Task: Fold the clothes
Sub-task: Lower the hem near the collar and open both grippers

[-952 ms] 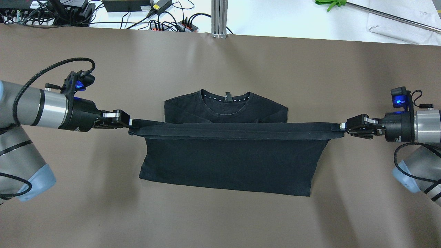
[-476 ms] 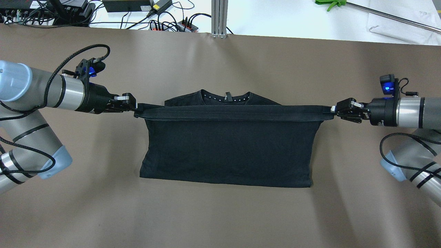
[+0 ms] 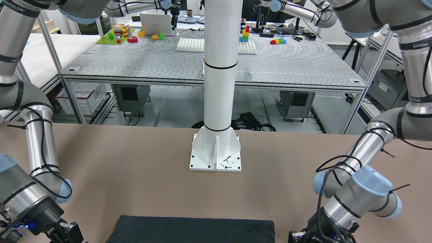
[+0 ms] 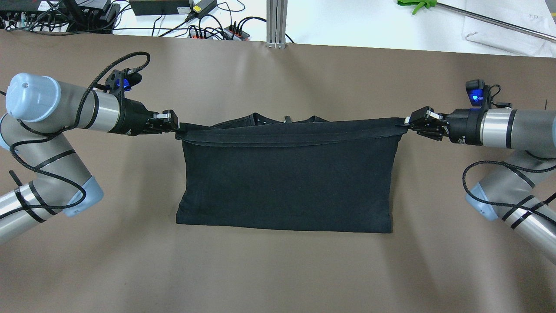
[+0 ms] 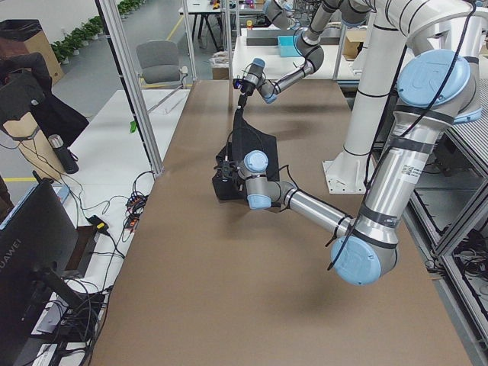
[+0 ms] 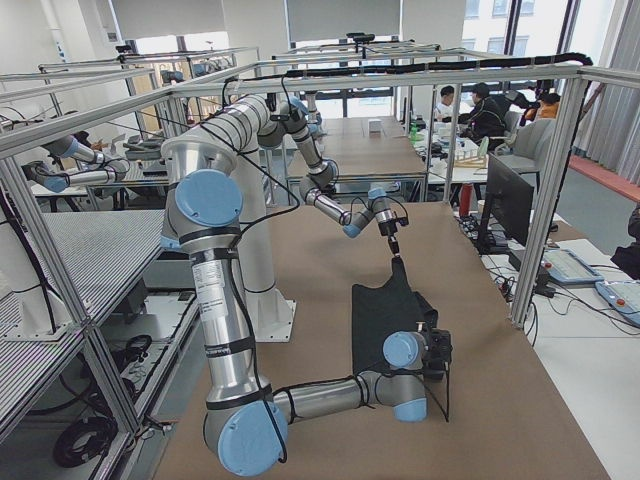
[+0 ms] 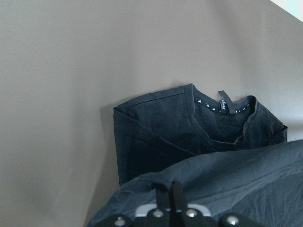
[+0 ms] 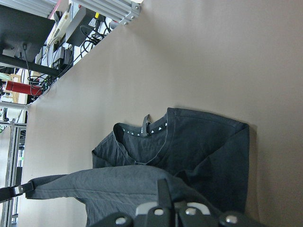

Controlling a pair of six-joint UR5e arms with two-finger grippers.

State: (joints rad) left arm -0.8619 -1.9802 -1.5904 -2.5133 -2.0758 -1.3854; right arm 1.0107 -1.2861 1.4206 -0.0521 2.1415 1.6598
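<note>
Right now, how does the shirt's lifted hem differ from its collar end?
The lifted hem hangs stretched between the left gripper and right gripper; the collar end lies flat on the table. The lifted hem is pinched at both corners; the collar end is ungripped. Both are the same black fabric.

Brown matte tabletop (image 4: pixel 278 269): fills overhead view. Grey aluminium profile post (image 4: pixel 276 21): upright at far edge, centre. Black power strips with tangled cables (image 4: pixel 208 29): just left of post, beyond edge. Green plastic clamp (image 4: pixel 416 5): top right. Grey ribbed workbench (image 3: pixel 287 67): background, bearing coloured toy bricks (image 3: pixel 119 32), open white laptop (image 3: pixel 156 24), white pegged trays (image 3: pixel 191 44). White plastic lattice basket (image 3: pixel 82 98): beneath it, view's left. Black monitor (image 5: pixel 30 252): bottom left, side view.
</note>
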